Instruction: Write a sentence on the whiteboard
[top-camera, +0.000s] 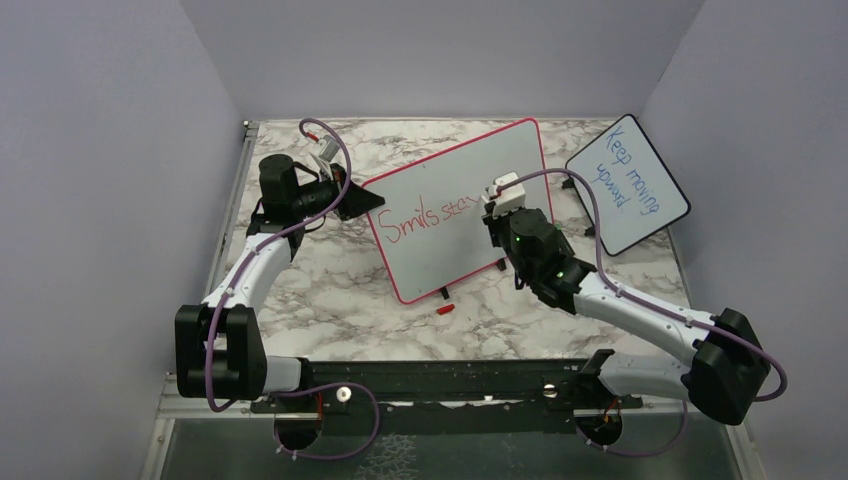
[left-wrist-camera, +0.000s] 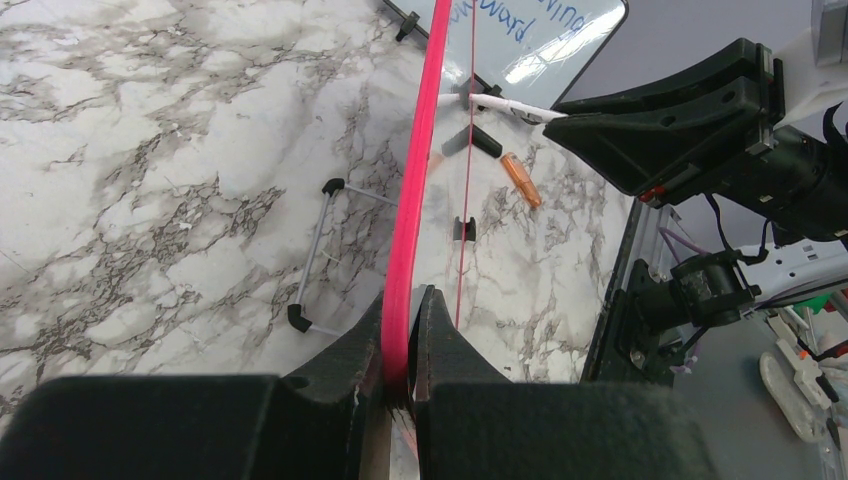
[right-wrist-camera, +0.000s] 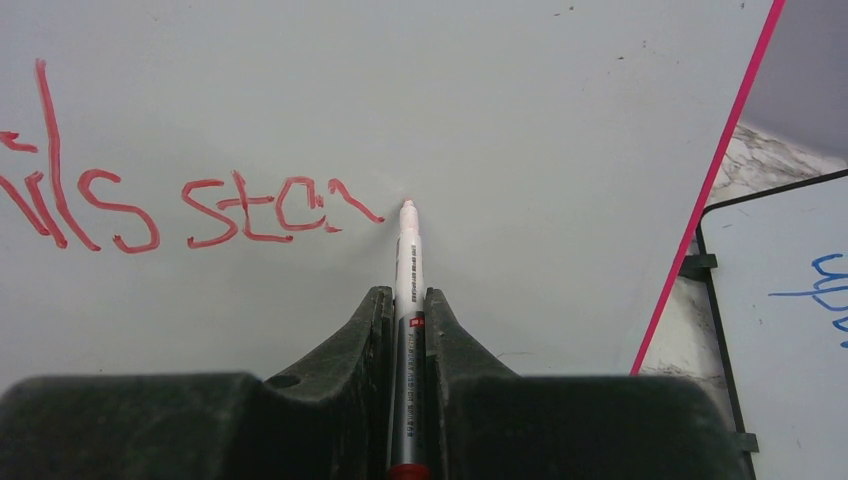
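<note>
Propping itself at a slant near the middle of the marble surface (top-camera: 330, 300), the whiteboard (top-camera: 450, 180) looks like a thin, stiff, light panel. Its glossy face would give fingers no purchase, and pen pressure could easily push or tip the whole thing. The red-pink frame is the sensible place to take hold, since it is a firm rim narrow enough to fit between two fingers. The left gripper (left-wrist-camera: 405, 300) does exactly that. It is closed on the frame at the board's left edge, one finger in front and one behind, bracing the board against the writing.

Across the face runs the sentence (top-camera: 425, 216) in red, reading "Smils sta" with the first stroke of a further letter, so I judge it only partly written.

The marker (right-wrist-camera: 408, 250) is a slim, hard, smooth barrel that could slip or twist under side load. The right gripper (right-wrist-camera: 408, 297) is clamped on it along its length, leaving only the front part free. The tip sits at the board just right of the last red stroke.

A small red piece (top-camera: 445, 309), probably the cap, lies on the surface just below the board's lower edge. A smaller black-framed board (top-camera: 628, 185) with blue writing stands apart to the right.
</note>
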